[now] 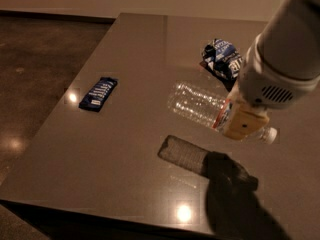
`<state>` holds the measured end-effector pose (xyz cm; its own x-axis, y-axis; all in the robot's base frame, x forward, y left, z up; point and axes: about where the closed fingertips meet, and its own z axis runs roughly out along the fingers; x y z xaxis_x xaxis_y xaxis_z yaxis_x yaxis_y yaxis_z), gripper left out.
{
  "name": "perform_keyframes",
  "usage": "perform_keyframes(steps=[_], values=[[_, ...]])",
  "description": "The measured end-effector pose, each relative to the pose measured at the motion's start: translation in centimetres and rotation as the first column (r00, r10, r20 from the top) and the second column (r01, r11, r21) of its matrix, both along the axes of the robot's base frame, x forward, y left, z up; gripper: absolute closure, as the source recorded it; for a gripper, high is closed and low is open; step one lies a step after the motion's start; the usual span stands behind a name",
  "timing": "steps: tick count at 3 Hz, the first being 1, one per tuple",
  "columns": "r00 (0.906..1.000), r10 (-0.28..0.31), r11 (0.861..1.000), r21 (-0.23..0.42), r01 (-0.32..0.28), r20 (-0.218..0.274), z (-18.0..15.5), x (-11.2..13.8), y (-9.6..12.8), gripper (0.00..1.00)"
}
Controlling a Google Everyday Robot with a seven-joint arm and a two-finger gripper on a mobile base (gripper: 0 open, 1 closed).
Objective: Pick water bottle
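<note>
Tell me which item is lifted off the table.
The water bottle, held in the gripper above its shadow; snack bag and bar wrapper rest on the table.

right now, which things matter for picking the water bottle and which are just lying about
For the job: water bottle, held above the table near its capped end; gripper, shut on it, right of centre.
Lying about: blue-and-white snack bag, behind the bottle; dark-blue bar wrapper, at the left.

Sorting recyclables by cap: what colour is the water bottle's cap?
White cap, camera view; gripper holds the water bottle above the table.
</note>
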<state>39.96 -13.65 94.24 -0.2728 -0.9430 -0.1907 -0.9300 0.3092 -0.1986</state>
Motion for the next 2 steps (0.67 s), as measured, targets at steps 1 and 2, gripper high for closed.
perform_keyframes(steps=[1, 2], values=[[0.9976, 0.017, 1.0, 0.012, -0.018, 0.068, 3.68, 0.85, -0.18, 1.0], [0.9975, 0.017, 1.0, 0.012, -0.018, 0.068, 3.69, 0.85, -0.18, 1.0]])
